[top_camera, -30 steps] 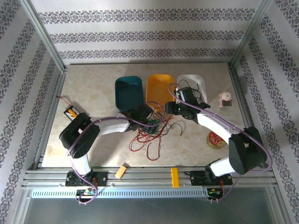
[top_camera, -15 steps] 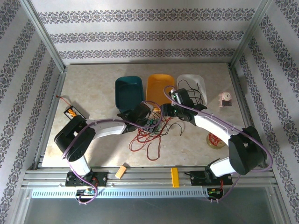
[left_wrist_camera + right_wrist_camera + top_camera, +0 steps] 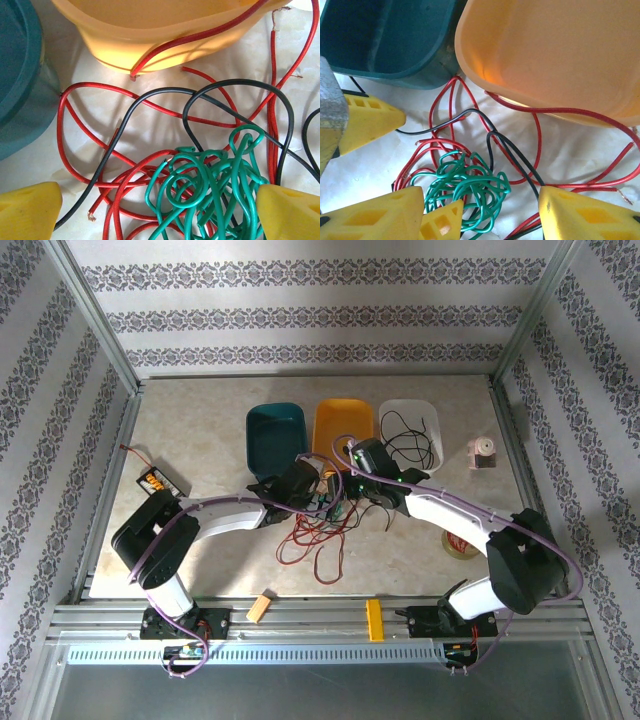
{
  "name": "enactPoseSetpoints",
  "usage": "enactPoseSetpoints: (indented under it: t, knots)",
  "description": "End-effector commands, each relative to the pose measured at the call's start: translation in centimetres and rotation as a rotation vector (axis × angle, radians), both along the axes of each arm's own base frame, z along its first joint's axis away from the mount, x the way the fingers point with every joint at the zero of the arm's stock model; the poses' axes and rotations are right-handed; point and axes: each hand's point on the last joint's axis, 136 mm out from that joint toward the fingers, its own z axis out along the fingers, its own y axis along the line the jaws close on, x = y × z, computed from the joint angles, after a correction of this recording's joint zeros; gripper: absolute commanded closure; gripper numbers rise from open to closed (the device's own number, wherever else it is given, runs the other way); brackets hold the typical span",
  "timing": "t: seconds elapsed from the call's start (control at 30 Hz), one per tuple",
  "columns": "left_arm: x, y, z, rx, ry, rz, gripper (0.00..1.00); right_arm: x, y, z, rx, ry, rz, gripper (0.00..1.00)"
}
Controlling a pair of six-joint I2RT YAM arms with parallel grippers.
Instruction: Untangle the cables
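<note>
The cables lie in a tangle in front of the bins: red loops (image 3: 312,540), a green ball (image 3: 333,508) and a black strand (image 3: 375,510). From the left wrist, the green ball (image 3: 215,192) sits between the wide-apart yellow fingertips (image 3: 27,212) of my open left gripper (image 3: 160,215), over red (image 3: 100,125) and black (image 3: 150,100) strands. My right gripper (image 3: 480,220) is also open, straddling the same green ball (image 3: 470,182); the left gripper's fingers (image 3: 367,122) reach in beside it. From above, the left gripper (image 3: 318,492) and right gripper (image 3: 346,490) meet over the pile. Another black cable (image 3: 405,440) lies in the white bin (image 3: 432,410).
A teal bin (image 3: 275,435) and an orange bin (image 3: 343,420) stand just behind the pile; a red strand hangs over the orange bin's rim (image 3: 200,35). A battery box (image 3: 155,480) is at the left, a pink object (image 3: 482,453) and a round roll (image 3: 462,540) at the right. Small blocks (image 3: 261,607) lie at the front rail.
My right gripper has shifted a little left over the cable pile, leaving a black cable in the white bin. My left gripper has risen a little.
</note>
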Motion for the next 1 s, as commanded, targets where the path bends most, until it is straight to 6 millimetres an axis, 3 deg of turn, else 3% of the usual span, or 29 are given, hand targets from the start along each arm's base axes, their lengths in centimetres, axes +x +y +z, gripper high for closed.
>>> enactPoseSetpoints:
  t: [0.0,0.3,0.5,0.7,0.97]
  knots:
    - [0.9,1.1,1.0,-0.02,-0.023,0.072,0.01,0.6,0.3,1.0,-0.017,-0.048,0.009,0.38]
    - [1.1,1.9,0.8,-0.05,-0.012,0.111,0.01,0.1,0.7,-0.2,-0.036,-0.011,0.035,0.4]
    - [0.9,2.1,1.0,-0.07,-0.016,0.105,0.01,0.3,-0.8,-1.0,-0.062,0.0,-0.033,0.43]
    - [0.5,1.7,1.0,-0.083,-0.007,0.058,0.01,1.0,-3.0,-3.5,-0.042,0.097,-0.125,0.51]
    - [0.1,1.5,1.0,-0.07,0.005,0.022,0.01,1.3,-2.6,-6.3,-0.064,0.172,-0.11,0.55]
